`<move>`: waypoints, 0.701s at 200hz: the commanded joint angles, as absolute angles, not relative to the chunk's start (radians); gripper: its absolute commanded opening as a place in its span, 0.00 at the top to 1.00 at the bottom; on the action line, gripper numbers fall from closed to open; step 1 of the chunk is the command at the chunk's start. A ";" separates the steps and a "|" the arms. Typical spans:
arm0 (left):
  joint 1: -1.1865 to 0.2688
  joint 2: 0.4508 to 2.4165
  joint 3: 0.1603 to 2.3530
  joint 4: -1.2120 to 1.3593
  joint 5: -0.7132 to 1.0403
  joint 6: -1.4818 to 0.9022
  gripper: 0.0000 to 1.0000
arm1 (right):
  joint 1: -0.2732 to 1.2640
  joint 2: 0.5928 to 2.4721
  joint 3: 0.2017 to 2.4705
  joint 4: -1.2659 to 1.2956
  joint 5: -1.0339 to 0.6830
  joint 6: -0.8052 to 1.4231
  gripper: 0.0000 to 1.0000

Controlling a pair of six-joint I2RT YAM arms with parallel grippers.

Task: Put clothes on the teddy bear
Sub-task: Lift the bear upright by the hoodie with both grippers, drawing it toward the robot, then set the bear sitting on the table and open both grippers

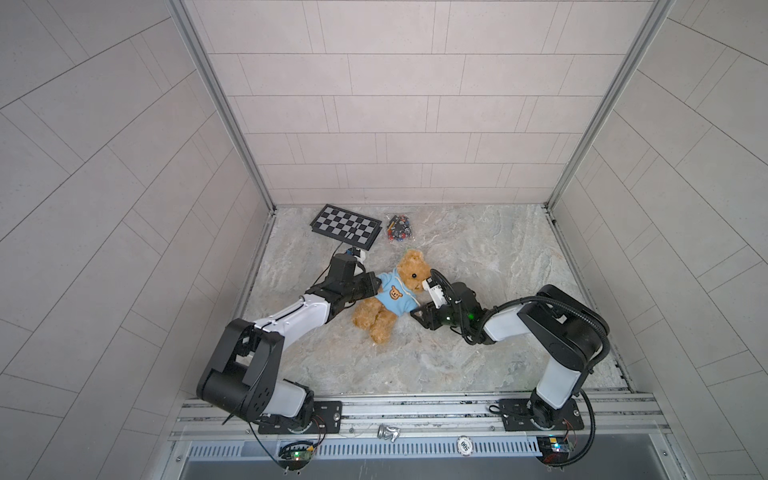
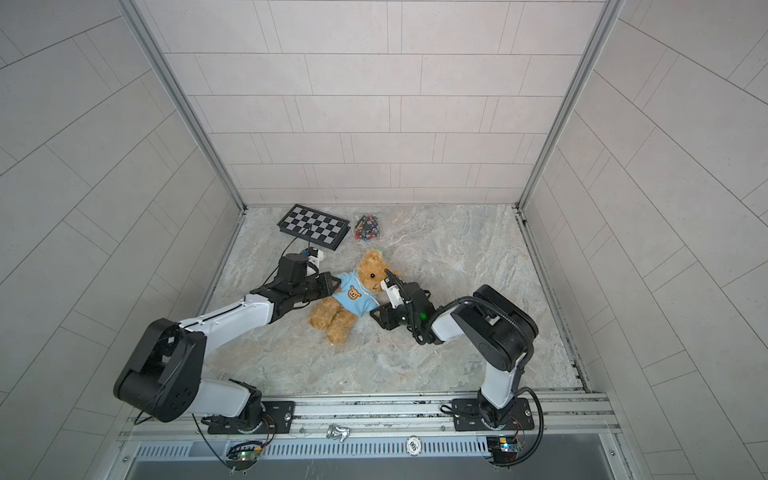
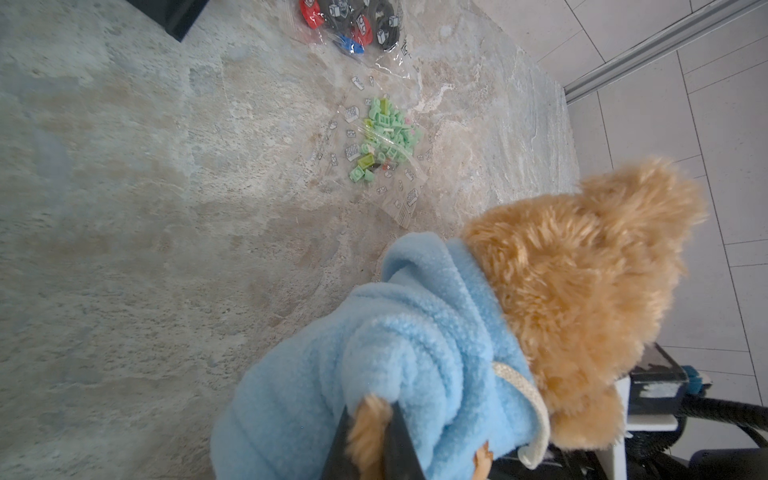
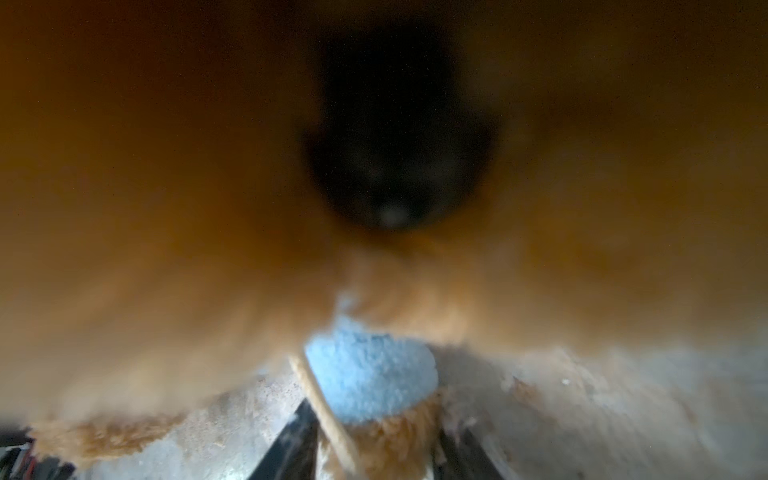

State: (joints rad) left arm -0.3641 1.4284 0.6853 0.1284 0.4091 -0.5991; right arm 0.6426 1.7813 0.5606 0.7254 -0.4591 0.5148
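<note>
Paw grip on your left: the left hand (image 3: 368, 419) is clamped together on the tuft of fur poking from a sleeve of the blue hoodie (image 3: 415, 353). That looks like an anchor, so the arm can't slip back inside. Right in front of that hand lies the teddy bear (image 1: 411, 270), on its back on the desk (image 1: 478, 270), hoodie over its chest, legs bare, head tipped toward your other hand. Past the bear, your right hand (image 4: 374, 444) sits low with a finger on either side of the far cuff and the paw showing there. Pinched or merely bracketing, I cannot tell. My read: both sleeves are on, and a hold at each paw lets you tug the fabric straight.
</note>
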 commanded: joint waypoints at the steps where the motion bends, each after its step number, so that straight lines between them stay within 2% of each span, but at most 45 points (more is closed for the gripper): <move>1: -0.357 1.427 0.649 0.083 0.428 -0.609 1.00 | 0.653 1.826 0.540 0.752 -0.393 0.525 0.66; 35: -0.347 1.406 0.649 0.061 0.432 -0.604 1.00 | 0.654 1.804 0.501 0.799 -0.356 0.518 1.00; 66: -0.347 1.358 0.632 0.043 0.438 -0.604 1.00 | 0.646 1.673 0.466 0.721 -0.325 0.476 1.00; 107: -0.359 1.257 0.548 -0.003 0.436 -0.583 1.00 | 0.643 1.445 0.527 0.338 -0.305 0.357 1.00; 140: -0.433 1.194 0.441 0.021 0.397 -0.615 0.96 | 0.641 1.432 0.692 0.041 -0.350 0.279 1.00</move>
